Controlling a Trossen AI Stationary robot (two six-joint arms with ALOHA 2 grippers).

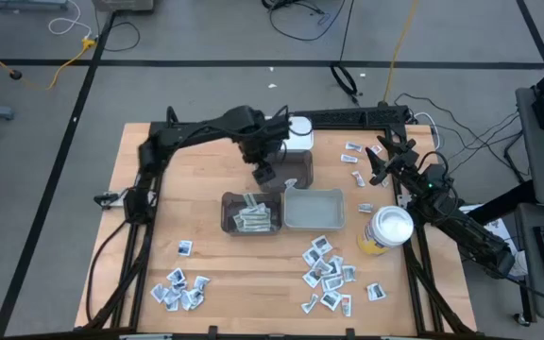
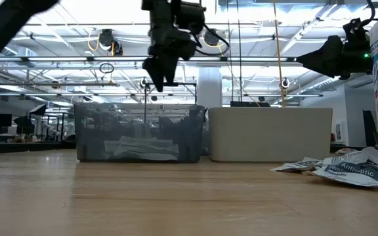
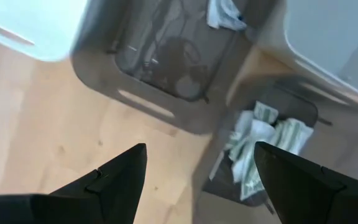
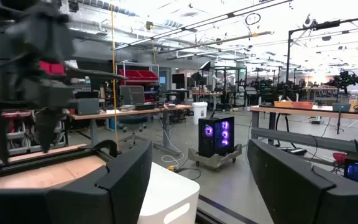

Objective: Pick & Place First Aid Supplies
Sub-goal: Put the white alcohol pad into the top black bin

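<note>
High view: left gripper point(image 1: 264, 174) released, empty over dark bin point(image 1: 250, 212) w/ packets point(image 1: 252, 219), prob. post-drop; right gripper point(image 1: 378, 162) released, parked at edge.

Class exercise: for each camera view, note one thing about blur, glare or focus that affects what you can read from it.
High view: evenly lit and sharp. Low view: ceiling lights glare behind the dark bin, leaving the left hand a silhouette. Left wrist view: motion blur smears the bins and packets; only the fingers look crisp. Right wrist view: the room is sharp, the other arm is blurred.
</note>
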